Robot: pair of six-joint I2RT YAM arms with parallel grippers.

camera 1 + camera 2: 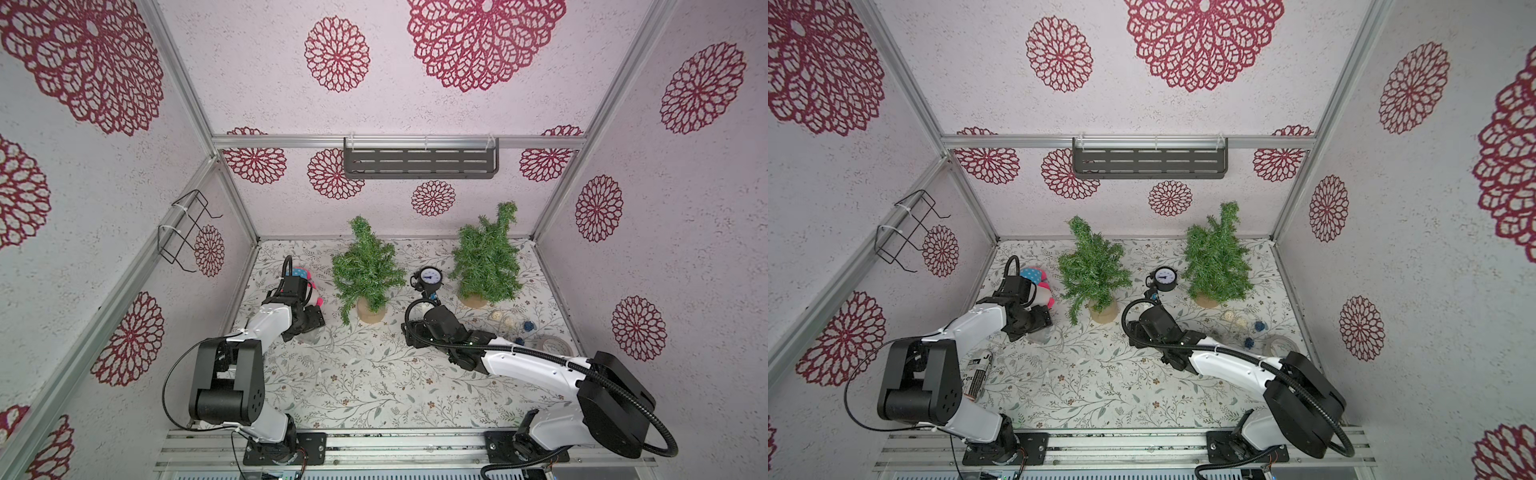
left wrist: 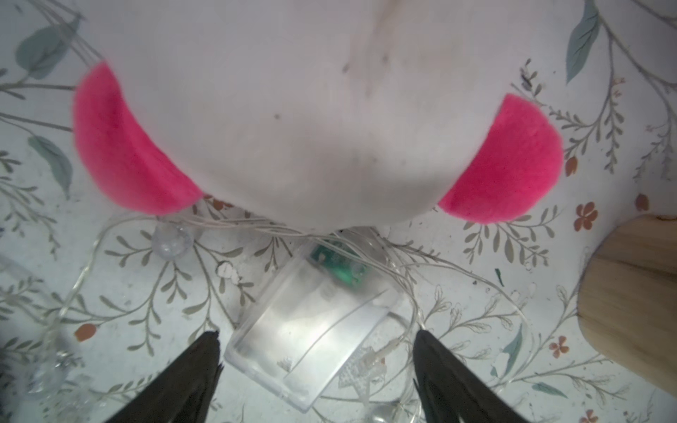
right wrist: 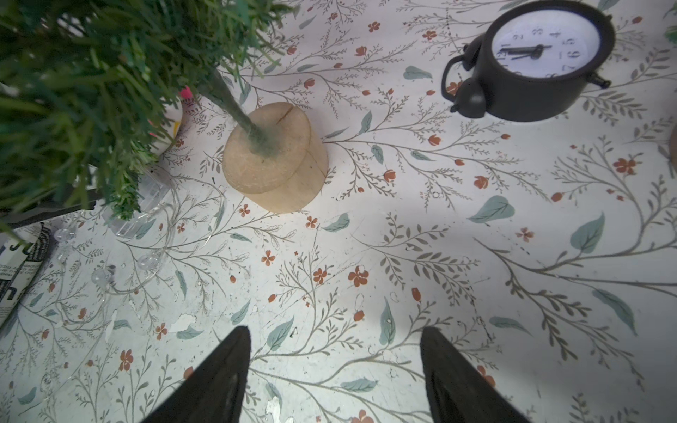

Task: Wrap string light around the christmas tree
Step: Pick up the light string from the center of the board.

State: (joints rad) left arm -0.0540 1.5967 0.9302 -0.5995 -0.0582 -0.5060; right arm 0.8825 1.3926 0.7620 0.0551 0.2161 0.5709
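Slantwise battery box (image 2: pixel 311 322) of string light (image 2: pixel 172 240) under spread left hand (image 2: pixel 318 332); right hand (image 3: pixel 335 328) spread.

Battery box (image 2: pixel 311 322) is glossy clear plastic, tree base (image 3: pixel 274 157) wood.

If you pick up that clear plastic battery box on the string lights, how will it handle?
The clear plastic battery box looks rigid and smooth, so it may slip when pinched. Its thin wire with clear bulbs lies in loose loops, so it will likely trail limply and could snag under the white and pink plush toy.
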